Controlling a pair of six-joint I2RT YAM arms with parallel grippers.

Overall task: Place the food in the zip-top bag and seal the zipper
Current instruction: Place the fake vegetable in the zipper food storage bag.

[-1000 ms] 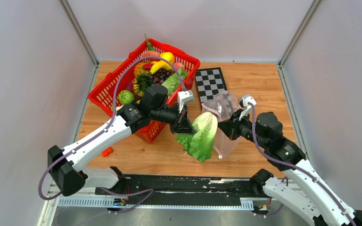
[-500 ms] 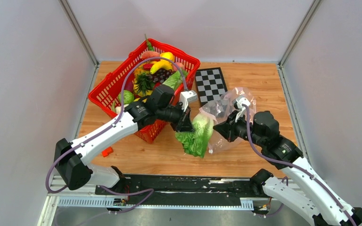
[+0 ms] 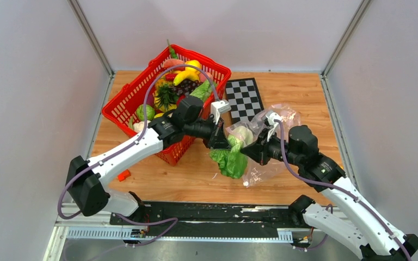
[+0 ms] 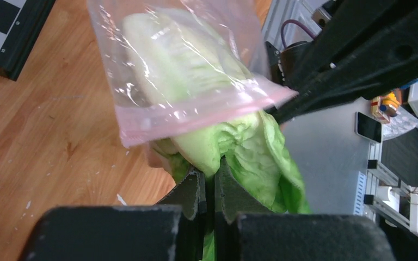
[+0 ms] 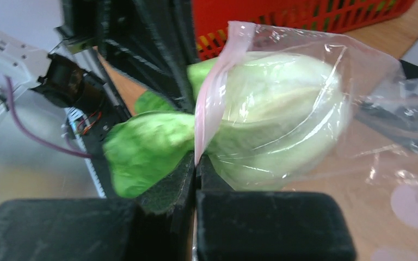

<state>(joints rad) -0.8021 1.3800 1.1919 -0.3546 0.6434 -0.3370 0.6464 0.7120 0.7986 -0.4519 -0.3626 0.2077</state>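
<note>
This is looking like a robotics lab cell: plain grey panels point(image 3: 32, 109) are enclosing a wooden table point(image 3: 299, 92), a checkerboard point(image 3: 243, 98) is lying on it, and metal rails point(image 3: 185, 234) are running along its near edge.

Lettuce point(image 4: 234, 147) half inside clear zip-top bag point(image 4: 108, 43), green leaves beyond pink zipper point(image 4: 196, 111)

Left arm point(image 3: 122, 155): white shell links, black joints and base.
Right arm point(image 3: 354, 204): same white-and-black build.
Cables point(image 3: 180, 66): purple, one looping along each arm (thin, glossy-looking from here).
Fingers point(image 4: 188, 197): matte black, flat-faced.
Wrist cameras point(image 3: 220, 106): small white blocks.
</note>
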